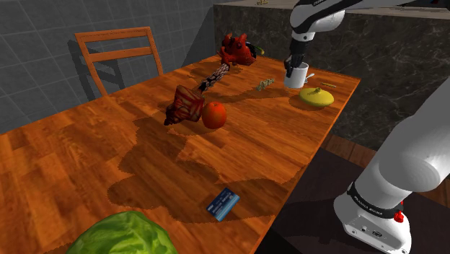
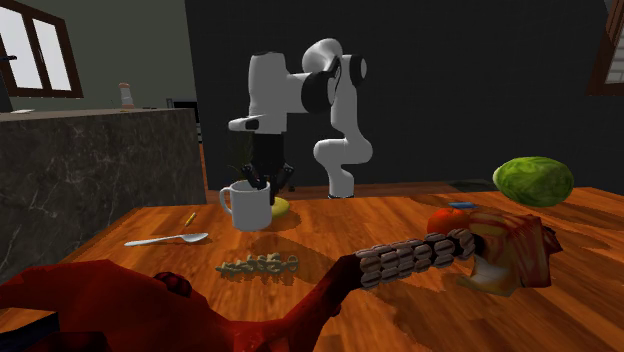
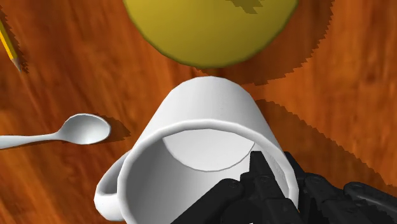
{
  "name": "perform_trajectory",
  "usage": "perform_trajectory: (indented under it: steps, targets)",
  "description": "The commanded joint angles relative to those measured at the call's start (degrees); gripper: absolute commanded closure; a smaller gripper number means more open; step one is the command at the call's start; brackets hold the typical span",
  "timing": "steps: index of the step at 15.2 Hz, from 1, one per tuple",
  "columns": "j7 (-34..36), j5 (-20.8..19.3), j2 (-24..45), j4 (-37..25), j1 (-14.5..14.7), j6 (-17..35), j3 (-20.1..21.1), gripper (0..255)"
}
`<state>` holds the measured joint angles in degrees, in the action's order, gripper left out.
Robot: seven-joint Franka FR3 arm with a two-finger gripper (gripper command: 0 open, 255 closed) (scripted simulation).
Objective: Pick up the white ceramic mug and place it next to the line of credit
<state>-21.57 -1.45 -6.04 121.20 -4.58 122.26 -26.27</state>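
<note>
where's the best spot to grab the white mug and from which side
Take the white mug by its rim wall, coming straight down from above, opposite the handle. It stands upright with an open mouth, and the wall looks thin enough to pinch.

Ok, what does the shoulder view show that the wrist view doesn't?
Shoulder view, not wrist: the chair, blue card, green leafy head and orange round fruit. Wrist view, not shoulder: the white mug's inner floor, and the gripper's fingers clasping its rim, one inside, one outside. Both: that mug, the gripper, the yellow round thing and the wooden table.
</note>
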Motion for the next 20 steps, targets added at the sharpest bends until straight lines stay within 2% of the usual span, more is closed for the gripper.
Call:
perform_trajectory:
  steps: [1, 20]
  targets:
    - [0.1, -0.1, -0.3, -1.1, 0.0, -1.4, 0.1, 255]
    - [0.8, -0.8, -2.0, -14.1, 0.3, -16.0, 0.7, 255]
